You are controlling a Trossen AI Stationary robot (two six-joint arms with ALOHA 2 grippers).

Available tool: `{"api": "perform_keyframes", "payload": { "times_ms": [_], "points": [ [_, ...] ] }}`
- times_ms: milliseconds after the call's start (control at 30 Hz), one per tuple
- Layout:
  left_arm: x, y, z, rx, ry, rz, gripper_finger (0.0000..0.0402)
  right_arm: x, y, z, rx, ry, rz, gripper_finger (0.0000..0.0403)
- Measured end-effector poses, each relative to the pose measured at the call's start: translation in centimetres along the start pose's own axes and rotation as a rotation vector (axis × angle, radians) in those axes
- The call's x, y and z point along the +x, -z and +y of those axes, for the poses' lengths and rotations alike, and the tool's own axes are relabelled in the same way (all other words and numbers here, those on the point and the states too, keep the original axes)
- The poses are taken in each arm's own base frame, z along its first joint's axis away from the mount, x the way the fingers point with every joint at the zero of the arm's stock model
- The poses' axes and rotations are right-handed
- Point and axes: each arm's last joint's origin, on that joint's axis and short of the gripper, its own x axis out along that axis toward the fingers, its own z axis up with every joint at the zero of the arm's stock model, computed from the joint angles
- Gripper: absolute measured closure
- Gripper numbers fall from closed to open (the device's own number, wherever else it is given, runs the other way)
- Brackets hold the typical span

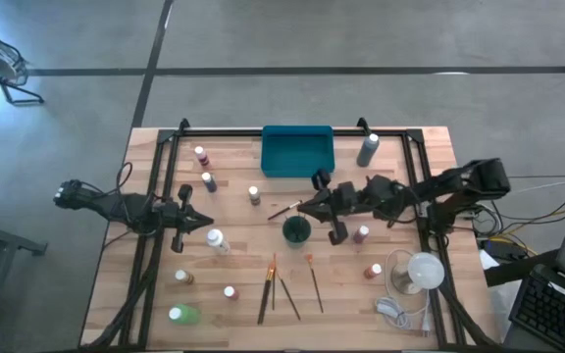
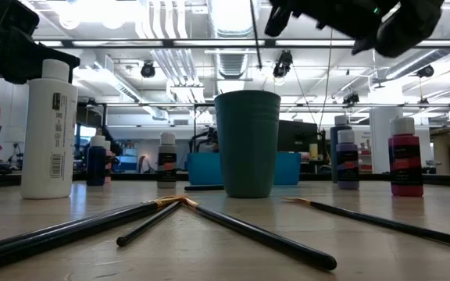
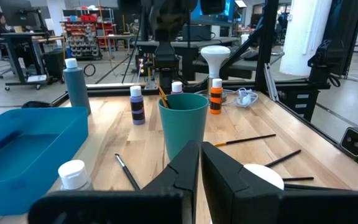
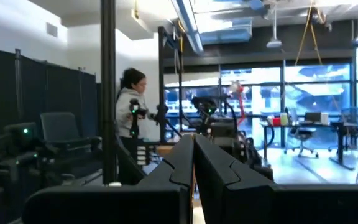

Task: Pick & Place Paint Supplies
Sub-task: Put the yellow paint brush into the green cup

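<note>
A dark green cup (image 1: 296,231) stands mid-table with one paintbrush (image 3: 162,96) upright in it, its tip above the rim. Several brushes (image 1: 275,286) lie near the front edge. One more brush (image 1: 284,209) lies between the cup and the teal tray (image 1: 297,150). Small white-capped bottles stand scattered about, among them a tall grey one (image 1: 367,149) and a white one (image 1: 217,240). My right gripper (image 1: 304,207) hangs shut in the air just past the cup's far side, with nothing seen between its fingers (image 4: 185,158). My left gripper (image 1: 207,223) waits shut at the left, beside the white bottle.
The tray sits at the far edge, middle. A white bulb-shaped object (image 1: 425,270) and a white bundle (image 1: 390,312) lie at the near right corner. A black frame rail (image 1: 155,196) runs along each side of the table. People and desks show in the room beyond.
</note>
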Motion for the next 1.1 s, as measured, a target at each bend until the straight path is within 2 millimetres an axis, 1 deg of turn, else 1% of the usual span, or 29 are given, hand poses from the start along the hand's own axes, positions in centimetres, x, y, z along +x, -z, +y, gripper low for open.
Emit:
{"api": "perform_keyframes", "payload": {
  "times_ms": [100,300,633,833,1100],
  "points": [
    [0.0,0.0,0.0,0.0,0.0,0.0,0.0376,0.2,1.3,-0.8,0.022,-0.003,0.02,0.0395],
    [0.0,0.0,0.0,0.0,0.0,0.0,0.0376,0.3,2.9,-1.6,0.041,-0.018,0.013,0.0395],
    [0.0,0.0,0.0,0.0,0.0,0.0,0.0376,0.1,5.0,-1.9,0.077,-0.008,0.071,0.0395],
    [0.0,0.0,0.0,0.0,-0.001,0.0,0.0376,-0.4,6.9,-2.1,0.117,0.004,0.137,0.0395],
    [0.0,0.0,0.0,0.0,0.0,0.0,0.0376,-1.1,7.5,-2.0,0.123,0.01,0.164,0.0395]
  ]
}}
